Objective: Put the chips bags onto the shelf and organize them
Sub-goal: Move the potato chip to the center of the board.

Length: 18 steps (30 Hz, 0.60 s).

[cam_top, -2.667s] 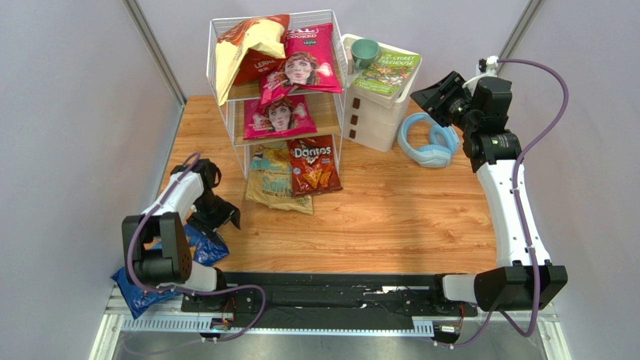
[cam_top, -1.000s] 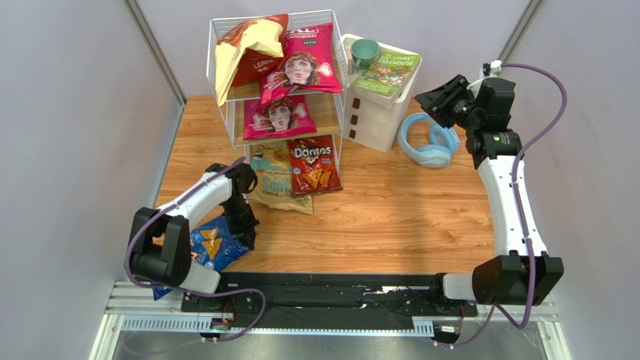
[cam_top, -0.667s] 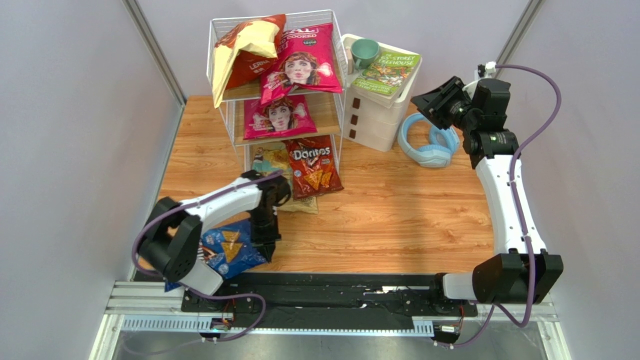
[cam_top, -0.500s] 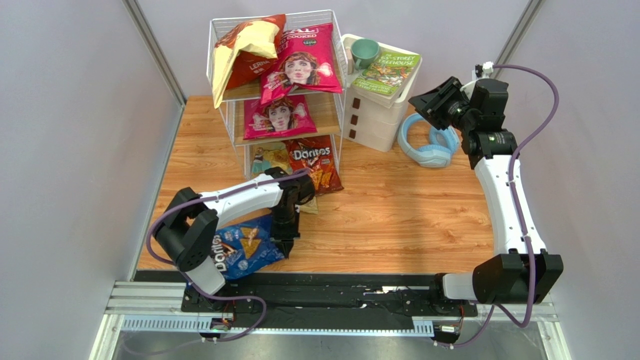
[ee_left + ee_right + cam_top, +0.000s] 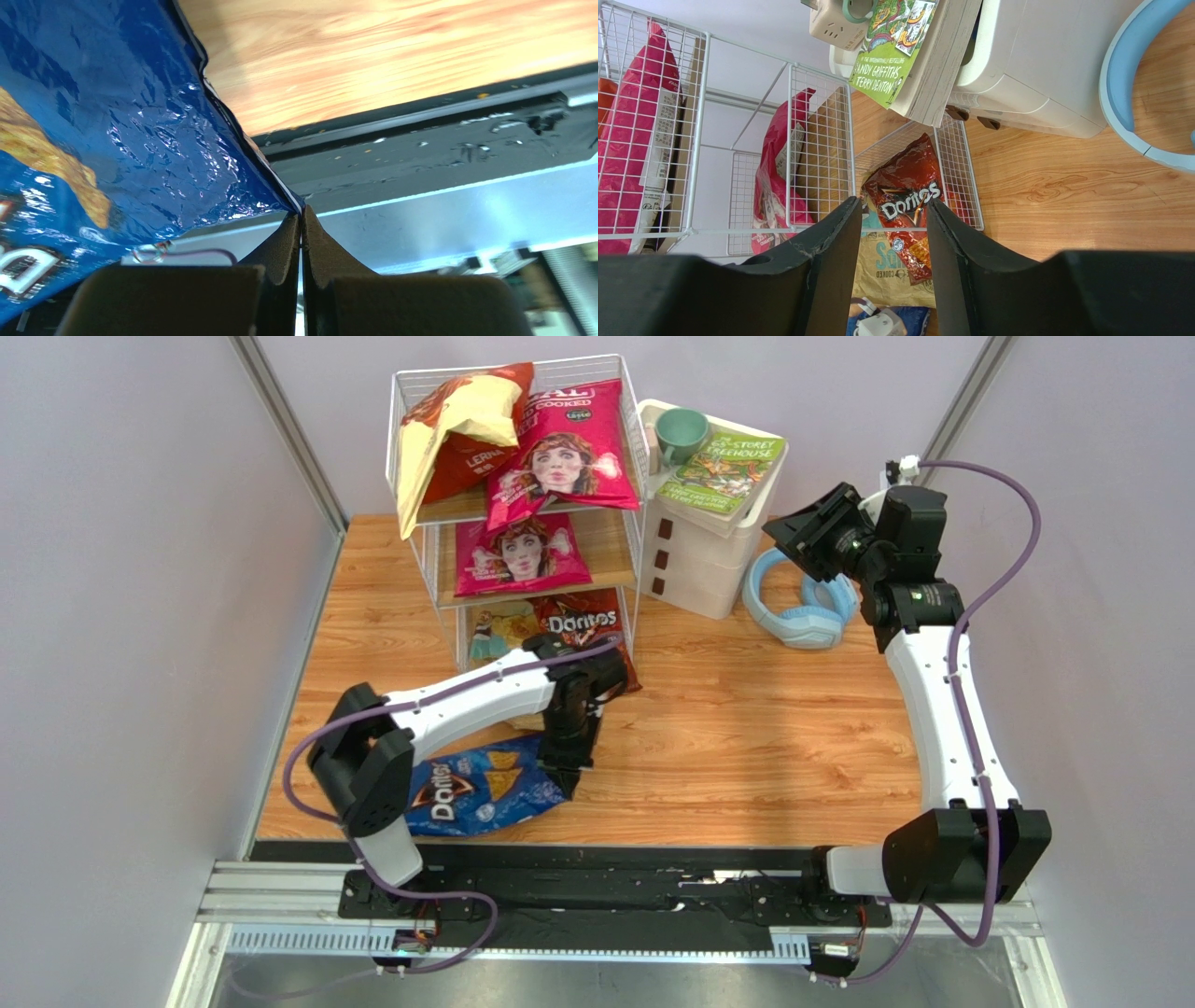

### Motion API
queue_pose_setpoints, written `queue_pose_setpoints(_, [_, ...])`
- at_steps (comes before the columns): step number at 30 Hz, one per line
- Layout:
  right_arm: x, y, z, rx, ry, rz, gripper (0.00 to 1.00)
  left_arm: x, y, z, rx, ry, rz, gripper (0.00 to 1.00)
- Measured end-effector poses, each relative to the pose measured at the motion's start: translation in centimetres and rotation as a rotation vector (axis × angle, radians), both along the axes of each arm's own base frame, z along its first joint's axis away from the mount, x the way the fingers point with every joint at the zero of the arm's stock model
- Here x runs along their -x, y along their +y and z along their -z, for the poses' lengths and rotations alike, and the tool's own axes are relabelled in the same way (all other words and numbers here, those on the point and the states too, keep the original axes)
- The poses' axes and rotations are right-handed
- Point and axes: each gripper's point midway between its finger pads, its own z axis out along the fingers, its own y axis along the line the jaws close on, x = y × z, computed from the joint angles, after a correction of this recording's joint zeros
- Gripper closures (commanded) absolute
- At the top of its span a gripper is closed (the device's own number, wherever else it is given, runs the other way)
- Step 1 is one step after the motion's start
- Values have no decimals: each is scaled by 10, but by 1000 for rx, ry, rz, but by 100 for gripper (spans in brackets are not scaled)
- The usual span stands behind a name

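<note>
My left gripper (image 5: 567,773) is shut on a corner seam of the blue Doritos bag (image 5: 480,788), which is held up off the table near the table's front edge. The left wrist view shows the bag (image 5: 105,140) pinched at my closed gripper (image 5: 302,218). On the white wire shelf (image 5: 401,434), the top tier carries an orange-and-cream bag (image 5: 452,431) and a magenta bag (image 5: 572,455). A second magenta bag (image 5: 519,553) is on the middle tier. The red Doritos bag (image 5: 586,623) and the tan-and-teal bag (image 5: 500,630) lie at the bottom. My right gripper (image 5: 809,528) hovers open and empty at the back right.
A white drawer unit (image 5: 701,546) stands right of the shelf with a green book (image 5: 730,469) and a green mug (image 5: 683,434) on top. Blue headphones (image 5: 800,609) lie beside it. A black rail (image 5: 631,875) runs along the near edge.
My left arm has swept right, carrying the blue Doritos bag from the near-left table edge to the front middle, below the shelf. The right arm has barely moved.
</note>
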Motion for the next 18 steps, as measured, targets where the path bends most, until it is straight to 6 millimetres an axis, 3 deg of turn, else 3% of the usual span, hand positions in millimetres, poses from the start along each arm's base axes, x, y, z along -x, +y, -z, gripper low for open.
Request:
queue_pose_setpoints(5, [0,-1,2,3,8,8,55,-12,-38,-3,33,-53,146,100])
queue_pose_setpoints(18, [2,-9,9,10,40,26,55,-21,-85,-3,100,-88,405,100])
